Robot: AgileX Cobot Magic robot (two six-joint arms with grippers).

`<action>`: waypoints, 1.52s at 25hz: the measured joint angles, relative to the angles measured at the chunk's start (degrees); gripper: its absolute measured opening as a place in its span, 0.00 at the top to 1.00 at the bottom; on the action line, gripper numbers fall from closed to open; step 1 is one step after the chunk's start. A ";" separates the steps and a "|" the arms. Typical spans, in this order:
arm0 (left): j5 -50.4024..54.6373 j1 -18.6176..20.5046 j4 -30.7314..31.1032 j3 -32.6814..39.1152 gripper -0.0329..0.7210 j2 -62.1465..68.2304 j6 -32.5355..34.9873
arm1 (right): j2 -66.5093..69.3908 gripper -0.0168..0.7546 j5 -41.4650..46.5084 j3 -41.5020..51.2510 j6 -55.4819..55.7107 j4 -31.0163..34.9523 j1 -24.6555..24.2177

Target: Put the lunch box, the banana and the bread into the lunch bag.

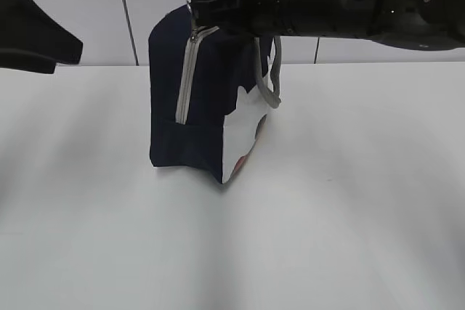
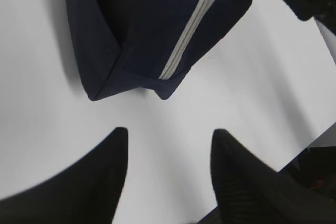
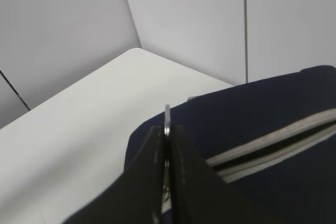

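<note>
Right gripper [image 3: 167, 145]: pinching ring pull [image 3: 167, 119], lunch bag's [image 1: 196, 107] 12 o'clock | left gripper [image 2: 168, 150]: spread, empty | table [image 1: 349, 201].

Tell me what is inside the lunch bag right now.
Nothing inside shows. The lunch bag hangs off the table and its navy fabric hides the contents. The right claw pinches the ring pull at the zipper.
</note>
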 joint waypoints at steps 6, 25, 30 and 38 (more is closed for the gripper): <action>-2.63 0.00 -6.13 0.00 0.47 3.65 10.64 | 0.00 1.00 0.27 0.00 0.71 0.00 0.00; -7.51 0.00 -26.90 0.00 0.47 17.12 42.97 | 0.00 1.00 4.86 -2.99 3.34 0.48 0.00; -8.03 0.00 -30.80 0.00 0.47 19.61 49.25 | 0.00 1.00 4.98 -2.99 3.69 0.58 0.00; -8.31 0.00 -40.69 0.00 0.47 22.77 61.91 | 0.00 1.00 5.07 -2.99 3.69 0.47 0.00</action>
